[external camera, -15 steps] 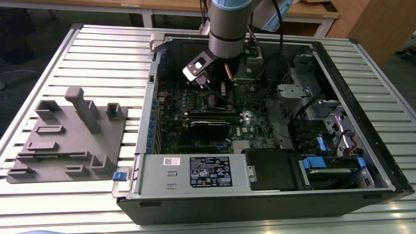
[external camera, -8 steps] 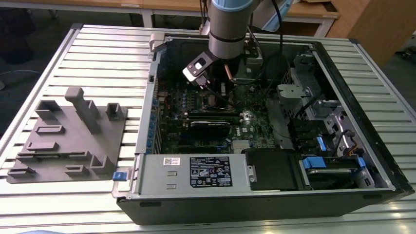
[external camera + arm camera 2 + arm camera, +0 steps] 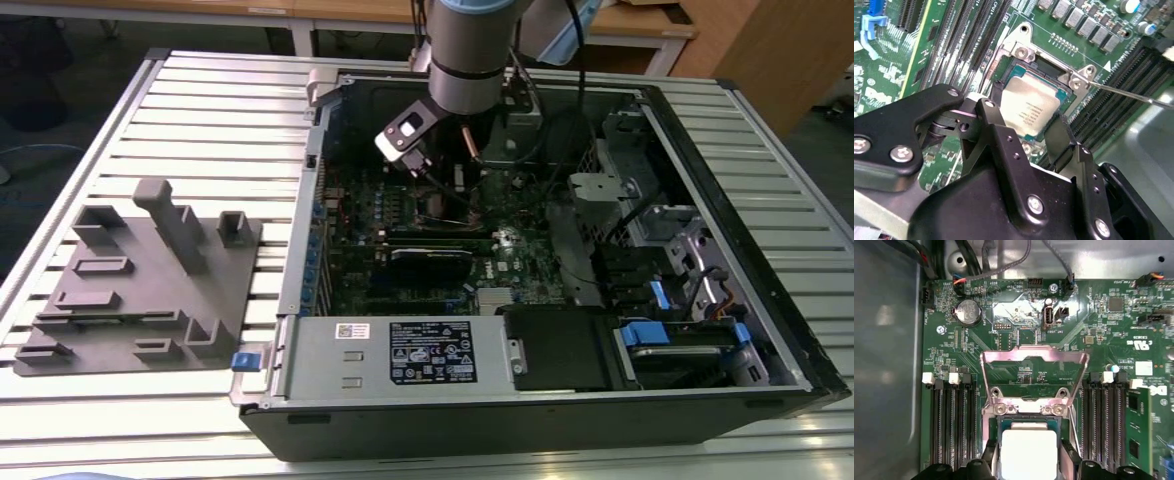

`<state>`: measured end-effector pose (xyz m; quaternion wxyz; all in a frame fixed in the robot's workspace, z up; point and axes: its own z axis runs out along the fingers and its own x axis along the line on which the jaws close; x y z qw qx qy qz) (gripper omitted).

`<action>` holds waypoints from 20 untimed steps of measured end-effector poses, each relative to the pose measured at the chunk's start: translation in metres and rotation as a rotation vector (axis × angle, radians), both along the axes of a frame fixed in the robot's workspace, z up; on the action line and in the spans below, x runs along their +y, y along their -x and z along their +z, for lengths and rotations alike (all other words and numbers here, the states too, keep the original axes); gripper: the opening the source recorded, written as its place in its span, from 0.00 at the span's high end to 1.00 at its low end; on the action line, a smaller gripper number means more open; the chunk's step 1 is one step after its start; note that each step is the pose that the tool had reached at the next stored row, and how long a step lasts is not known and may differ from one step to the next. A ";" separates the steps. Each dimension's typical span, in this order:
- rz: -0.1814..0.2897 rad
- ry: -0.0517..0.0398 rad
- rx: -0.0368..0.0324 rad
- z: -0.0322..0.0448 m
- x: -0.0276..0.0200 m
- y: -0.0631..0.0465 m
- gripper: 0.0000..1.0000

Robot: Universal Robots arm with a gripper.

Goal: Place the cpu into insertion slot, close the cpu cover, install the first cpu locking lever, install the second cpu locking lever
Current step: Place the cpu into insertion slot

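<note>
- Nearest the wrist, the gripper (image 3: 1028, 116) pinches the cpu (image 3: 1029, 454) by two opposite edges, keeping it level over the insertion slot (image 3: 1044, 74), where it looks seated or nearly so.
- Beyond, the cpu cover (image 3: 999, 356) stands swung open so the chip can drop in.
- In the exterior view this work sits left of centre in the computer case (image 3: 534, 420).

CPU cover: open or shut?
Open: the cpu cover stands swung back on its hinge, leaving the cpu uncovered.

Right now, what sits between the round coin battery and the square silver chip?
In the first wrist view, the open cpu cover, a metal frame, lies between the battery and the cpu.
</note>
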<state>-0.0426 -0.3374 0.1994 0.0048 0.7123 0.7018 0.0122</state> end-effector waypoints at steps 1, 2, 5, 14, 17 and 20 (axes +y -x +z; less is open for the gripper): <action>0.000 0.0001 0.0000 0.0028 0.0000 0.000 0.40; 0.000 0.0002 0.0001 0.0055 0.0000 0.000 0.40; 0.000 0.0001 0.0001 0.0140 0.0000 0.000 0.40; 0.000 -0.0003 -0.0002 0.0240 0.0000 0.000 0.40; 0.000 0.0001 0.0000 0.0253 0.0000 0.000 0.40; 0.000 0.0001 0.0000 0.0255 0.0000 0.000 0.40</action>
